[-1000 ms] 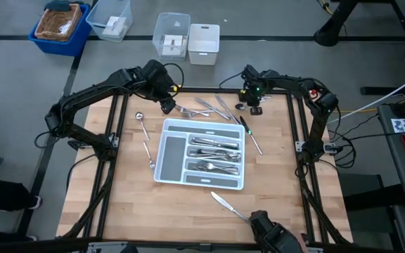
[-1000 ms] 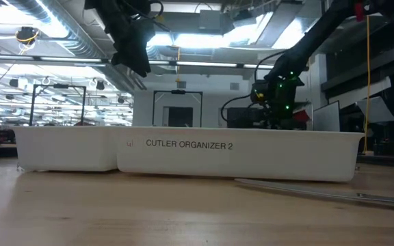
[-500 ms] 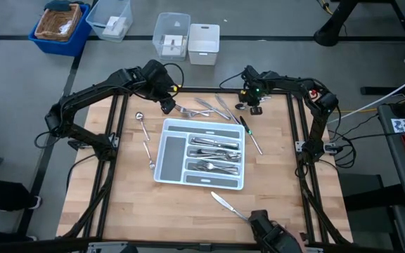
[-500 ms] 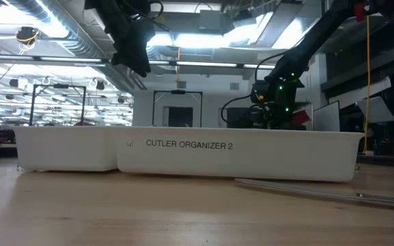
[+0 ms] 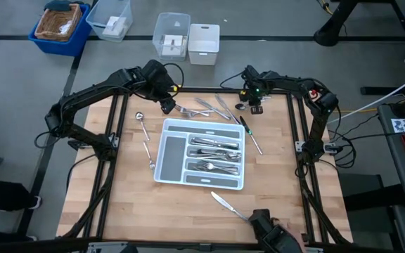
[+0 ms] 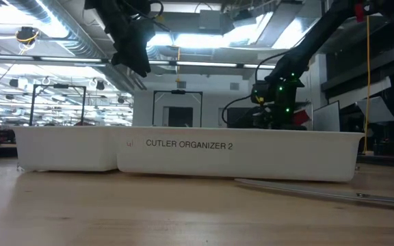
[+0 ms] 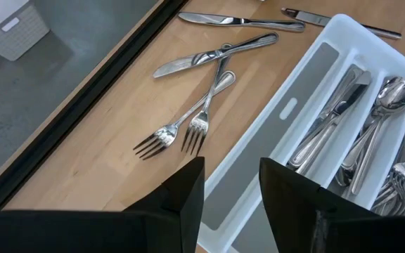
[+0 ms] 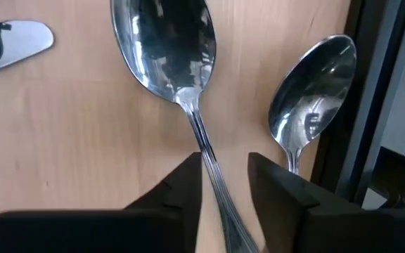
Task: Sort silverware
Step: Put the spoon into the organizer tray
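The white tray (image 5: 162,131) lies mid-table with forks, knives and spoons (image 5: 213,149) in its grey compartments. Loose silverware lies around it: forks and knives (image 7: 202,105) past its far edge, a spoon (image 5: 142,124) on its left, and knives on its right (image 5: 253,138) and near side (image 5: 223,202). My left gripper (image 7: 230,190) hangs open above the tray's far left corner. My right gripper (image 8: 225,184), at the table's far right, points down and is open. Its fingers stand on either side of the handle of a large spoon (image 8: 166,49), which lies flat beside a second spoon (image 8: 312,98).
Beyond the far edge stand a blue basket (image 5: 60,24), clear bins (image 5: 171,35) and a white bin (image 5: 204,42). Dark frame rails (image 5: 111,161) run along both table sides. A dark object (image 5: 273,235) sits at the near edge, close to the front knife.
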You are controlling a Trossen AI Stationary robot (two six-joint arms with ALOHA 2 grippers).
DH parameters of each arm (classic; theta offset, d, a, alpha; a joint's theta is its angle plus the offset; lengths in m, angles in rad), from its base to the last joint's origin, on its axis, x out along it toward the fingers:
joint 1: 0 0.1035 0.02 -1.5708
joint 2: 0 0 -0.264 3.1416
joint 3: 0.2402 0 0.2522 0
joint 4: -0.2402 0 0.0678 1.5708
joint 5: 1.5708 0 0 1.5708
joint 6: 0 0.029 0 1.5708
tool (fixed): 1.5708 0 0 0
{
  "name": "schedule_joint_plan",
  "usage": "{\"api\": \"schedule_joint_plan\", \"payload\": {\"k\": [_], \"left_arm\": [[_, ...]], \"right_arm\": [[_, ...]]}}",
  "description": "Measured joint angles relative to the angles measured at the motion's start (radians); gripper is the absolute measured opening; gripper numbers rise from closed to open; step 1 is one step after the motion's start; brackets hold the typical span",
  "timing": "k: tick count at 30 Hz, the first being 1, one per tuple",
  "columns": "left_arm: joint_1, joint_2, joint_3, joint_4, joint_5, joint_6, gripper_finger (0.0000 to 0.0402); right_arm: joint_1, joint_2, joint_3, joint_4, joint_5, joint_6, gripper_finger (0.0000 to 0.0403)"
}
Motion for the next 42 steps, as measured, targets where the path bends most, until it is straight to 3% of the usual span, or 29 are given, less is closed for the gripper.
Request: {"api": "schedule_joint_plan", "payload": {"k": [4, 13, 22, 26, 29, 37, 42], "left_arm": [[0.0, 0.0, 0.0, 0.0, 0.0, 0.0, 0.0127], [0.0, 0.0, 0.0, 0.0, 0.0, 0.0, 0.0127], [0.0, 0.0, 0.0, 0.0, 0.0, 0.0, 0.0127], [0.0, 0.0, 0.0, 0.0, 0.0, 0.0, 0.0127], [0.0, 0.0, 0.0, 0.0, 0.0, 0.0, 0.0127], [0.0, 0.0, 0.0, 0.0, 0.0, 0.0, 0.0127], [0.0, 0.0, 0.0, 0.0, 0.0, -0.002, 0.0127]], "right_arm": [[0.0, 0.0, 0.0, -0.001, -0.037, -0.001, 0.0144], [0.0, 0.0, 0.0, -0.003, -0.062, -0.01, 0.0144], [0.0, 0.073, 0.006, -0.019, -0.069, -0.034, 0.0085], [0.001, 0.079, 0.008, -0.045, -0.068, -0.033, 0.0041], [0.001, 0.083, 0.029, -0.086, -0.065, 0.011, 0.0012], [0.0, 0.092, 0.122, -0.201, -0.13, 0.26, 0.0008], [0.001, 0.088, 0.237, -0.304, -0.226, 0.372, 0.0007]]}}
